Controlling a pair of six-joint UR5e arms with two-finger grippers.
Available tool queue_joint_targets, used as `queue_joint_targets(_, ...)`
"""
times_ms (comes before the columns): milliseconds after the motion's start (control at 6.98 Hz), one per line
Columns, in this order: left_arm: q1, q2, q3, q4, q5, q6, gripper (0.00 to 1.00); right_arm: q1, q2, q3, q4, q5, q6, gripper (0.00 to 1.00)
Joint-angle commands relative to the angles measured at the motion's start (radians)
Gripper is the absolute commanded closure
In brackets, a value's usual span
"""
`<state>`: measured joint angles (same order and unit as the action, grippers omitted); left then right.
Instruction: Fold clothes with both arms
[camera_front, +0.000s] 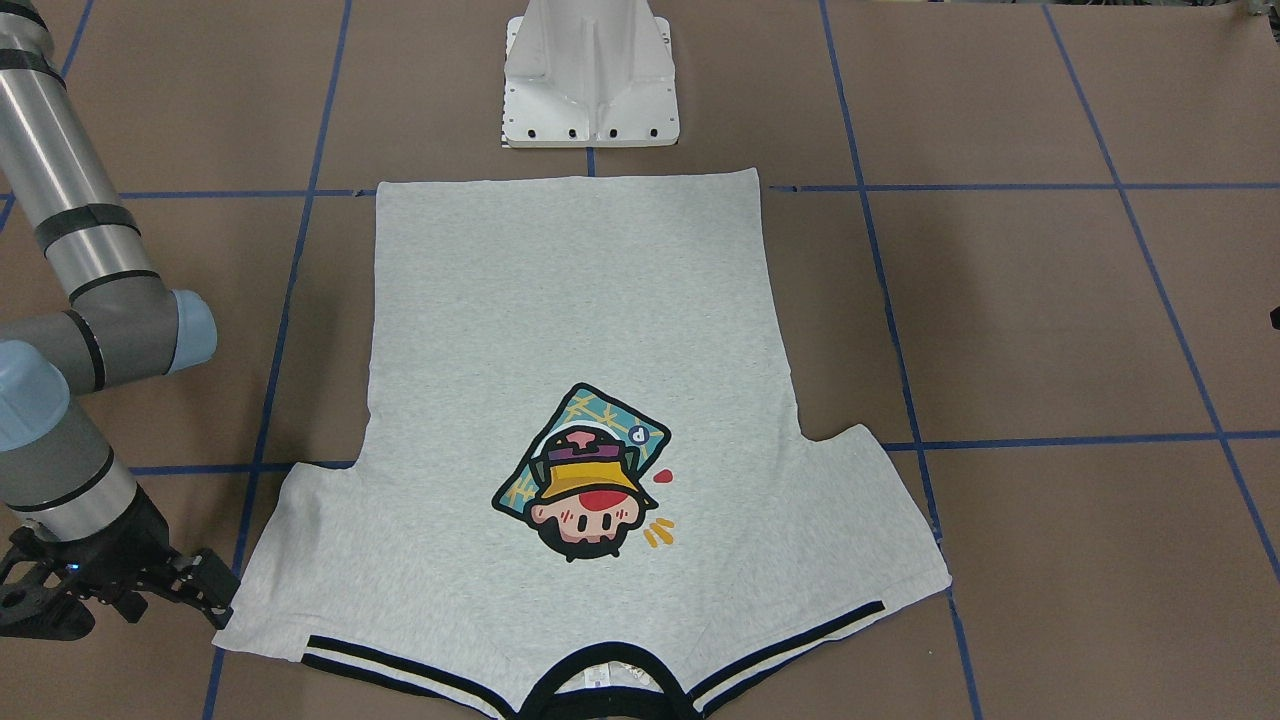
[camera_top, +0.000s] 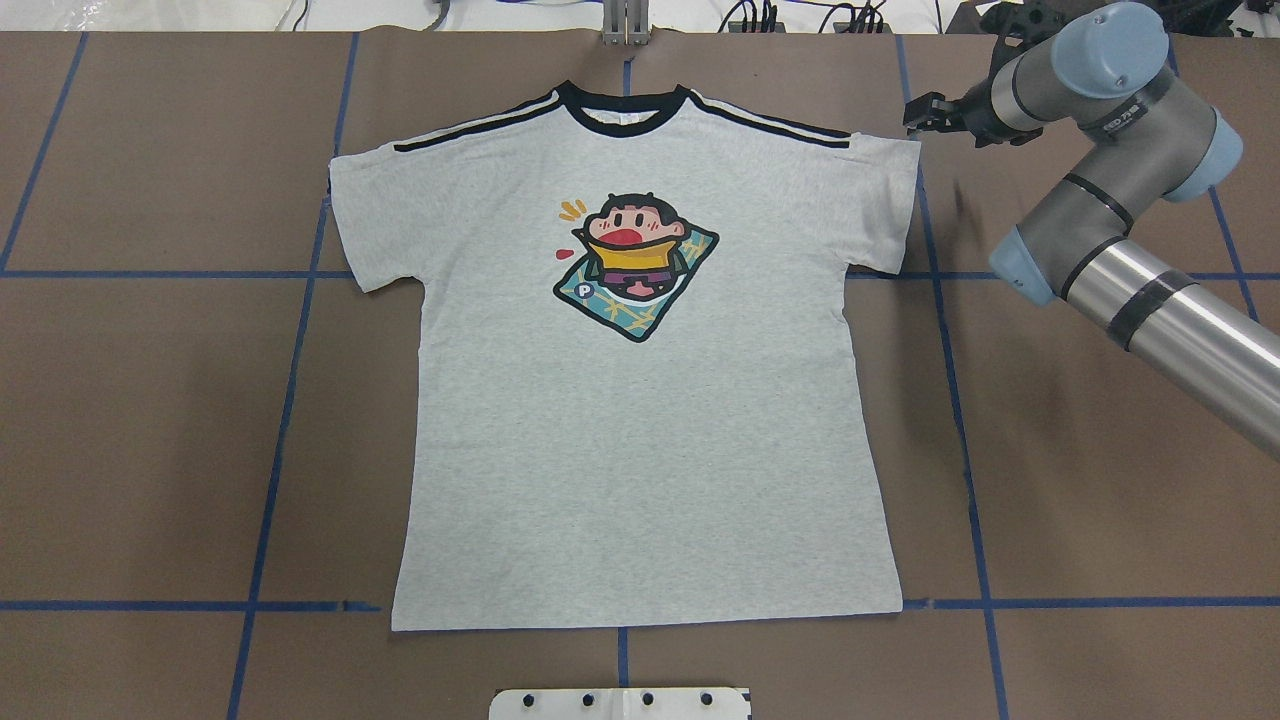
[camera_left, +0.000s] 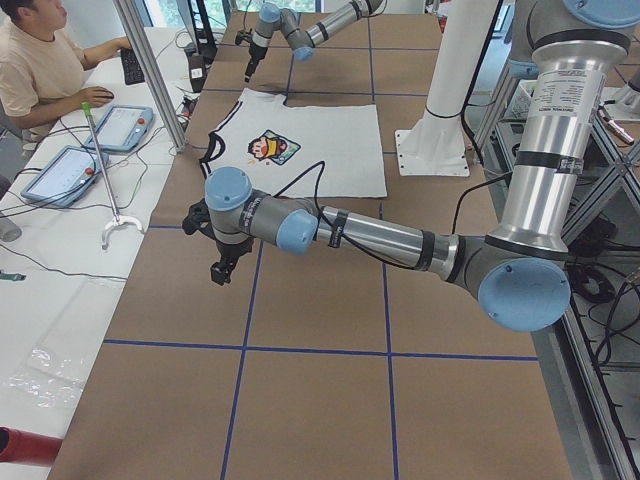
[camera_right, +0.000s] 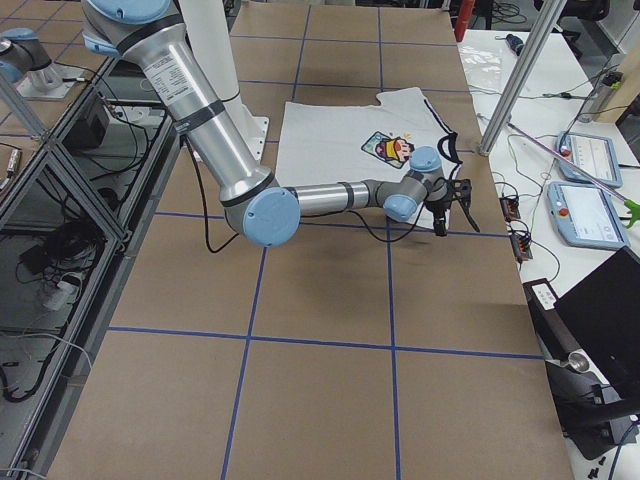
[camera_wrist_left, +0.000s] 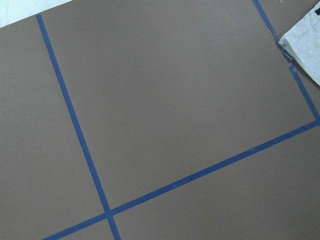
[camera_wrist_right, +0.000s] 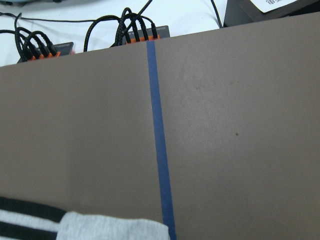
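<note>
Grey, soft T-shirt (camera_top: 640, 430) lies flat mid-table (camera_top: 150, 420), collar far; I judge it light, limp, prone to sliding; best pinched at shoulder corners; my right gripper (camera_top: 922, 112) hovers spread apart beside its right sleeve; left gripper (camera_left: 222, 268), well left, unclear.

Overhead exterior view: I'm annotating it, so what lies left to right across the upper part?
Blue tape line → grey T-shirt → right gripper → right arm.

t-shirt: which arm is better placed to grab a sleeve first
Right. The right gripper sits just beside the T-shirt sleeve; the left gripper hangs over bare table, farther off.
</note>
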<state>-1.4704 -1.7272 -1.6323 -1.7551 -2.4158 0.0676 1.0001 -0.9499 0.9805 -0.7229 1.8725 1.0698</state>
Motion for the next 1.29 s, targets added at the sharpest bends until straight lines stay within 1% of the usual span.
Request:
queue_joint_targets(0,0.001,0.009,0.014,-0.079,0.000,-0.002,0.00,-0.014,0.075,-0.143,0.085,-0.041,0.062,0.03)
queue_joint_targets(143,0.002,0.009,0.012,-0.081,-0.002,0.000,0.00,-0.032,0.112,-0.193,0.083,-0.065,0.064,0.09)
queue_joint_targets(286,0.002,0.009,0.012,-0.081,-0.002,0.001,0.00,-0.040,0.123,-0.218,0.085,-0.069,0.064,0.13)
queue_joint_targets(430,0.002,0.008,0.006,-0.081,-0.003,0.000,0.00,-0.046,0.120,-0.218,0.086,-0.067,0.064,0.18)
queue_joint_targets(573,0.002,0.008,0.006,-0.081,-0.003,0.000,0.00,-0.044,0.114,-0.212,0.088,-0.064,0.068,0.35)
queue_joint_targets(716,0.002,0.008,0.005,-0.081,-0.003,0.000,0.00,-0.043,0.090,-0.179,0.088,-0.061,0.071,0.56)
queue_joint_targets(859,0.001,0.008,0.002,-0.081,-0.003,0.000,0.00,-0.043,0.077,-0.151,0.088,-0.059,0.085,0.71)
queue_joint_targets(1003,0.002,0.008,0.000,-0.081,-0.005,0.000,0.00,-0.043,0.072,-0.143,0.088,-0.058,0.088,0.87)
queue_joint_targets(1146,0.001,0.008,0.003,-0.081,-0.035,0.000,0.00,-0.043,0.057,-0.129,0.088,-0.056,0.094,1.00)
